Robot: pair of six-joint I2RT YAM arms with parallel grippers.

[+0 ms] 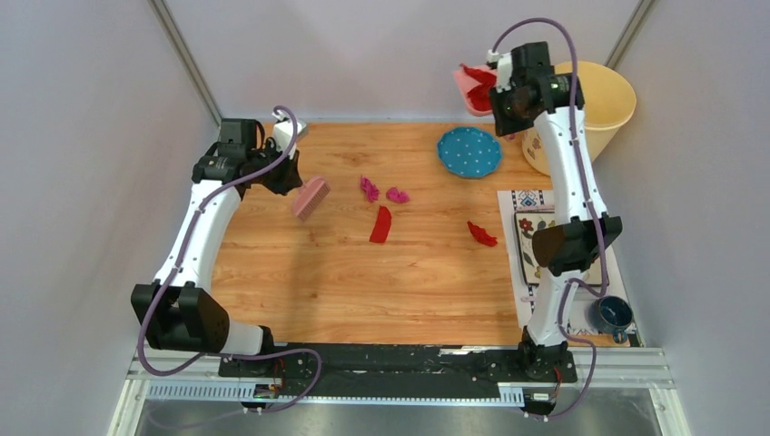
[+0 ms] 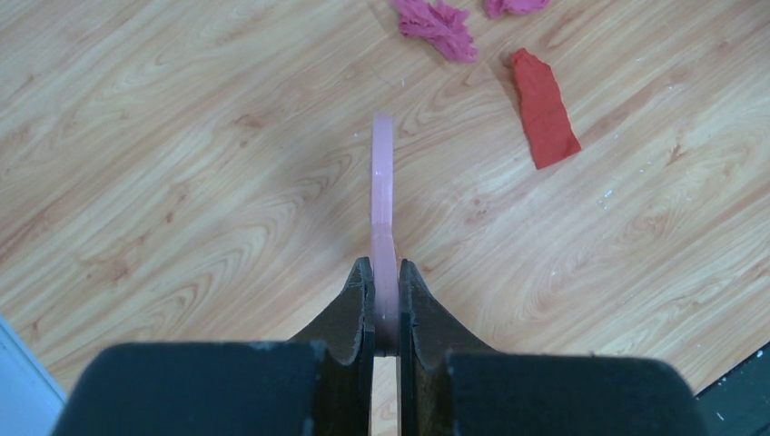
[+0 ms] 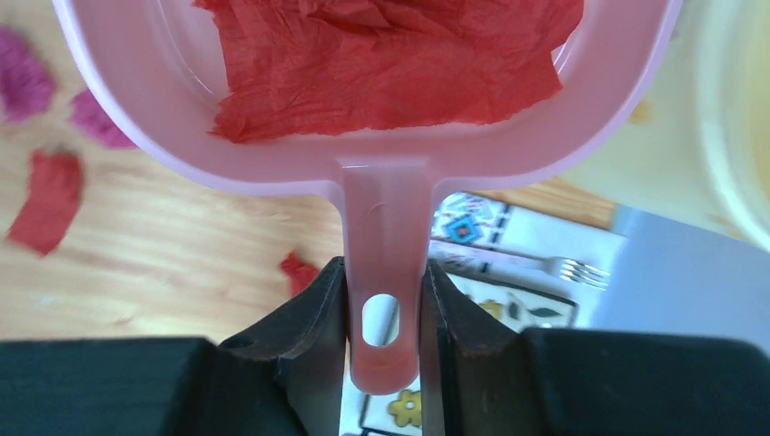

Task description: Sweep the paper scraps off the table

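Paper scraps (image 1: 381, 224): some lie in the dustpan (image 3: 381, 218) clamped in my right gripper (image 3: 383, 304); four are left ahead of my left gripper (image 2: 386, 295), which pinches the brush (image 2: 382, 182).

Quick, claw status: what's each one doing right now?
Left claw: closed on the brush.
Right claw: closed on the dustpan handle, red scraps in the pan.

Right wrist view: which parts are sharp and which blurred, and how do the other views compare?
Right wrist: pale pink plastic dustpan sharp, red paper scraps behind blurred. Left wrist: orange-brown wood-grain table crisp. Top external: even light, faint soft shadows.
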